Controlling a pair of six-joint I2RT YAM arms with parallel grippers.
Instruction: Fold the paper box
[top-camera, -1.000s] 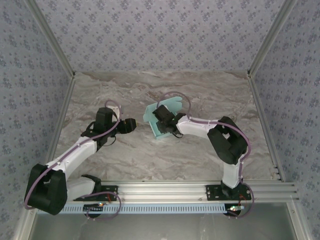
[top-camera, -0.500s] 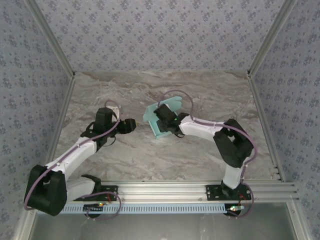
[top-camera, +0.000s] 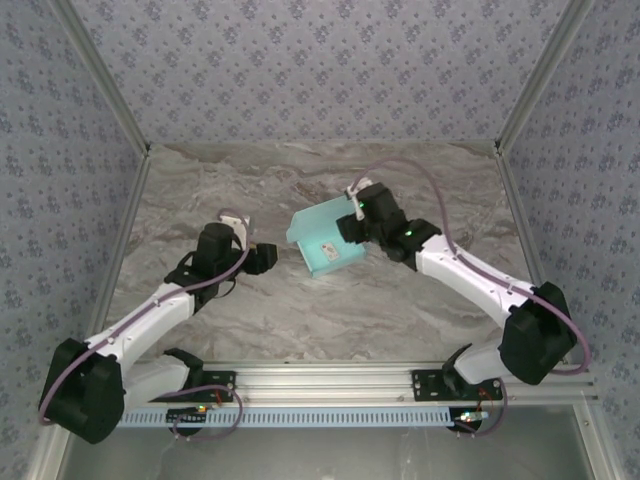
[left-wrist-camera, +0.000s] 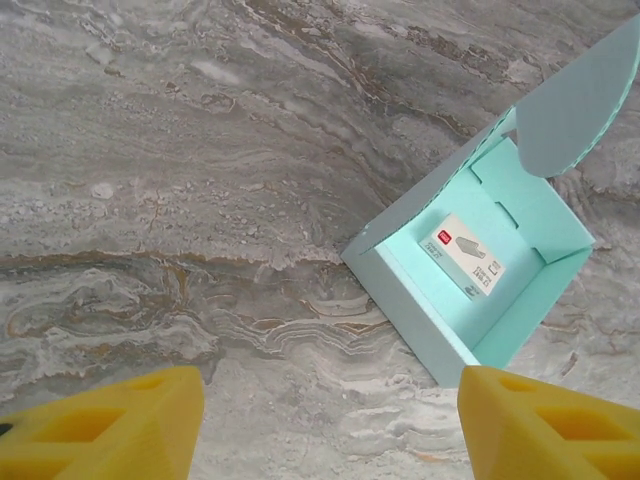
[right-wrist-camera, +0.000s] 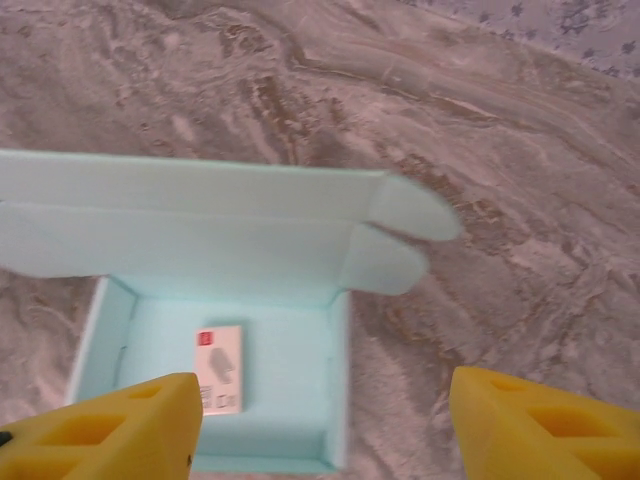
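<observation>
Pale turquoise paper box (top-camera: 325, 243) stands walls up, lid open; left tool (left-wrist-camera: 330, 410) and right tool (right-wrist-camera: 322, 415) spread, empty.

Grey marble-patterned table (top-camera: 300, 320) enclosed by floral-papered walls (top-camera: 320, 70) and aluminium rails (top-camera: 400, 372).

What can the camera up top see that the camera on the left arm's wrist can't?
The top camera takes in the whole scene: the left gripper and the right gripper, both open, the flowery walls and the metal rail at the front. The left wrist camera is close up: its yellow fingers stand wide apart, and on the white label you can make out a little red mark. Both show the blue paper box lying open on the marble table.
</observation>
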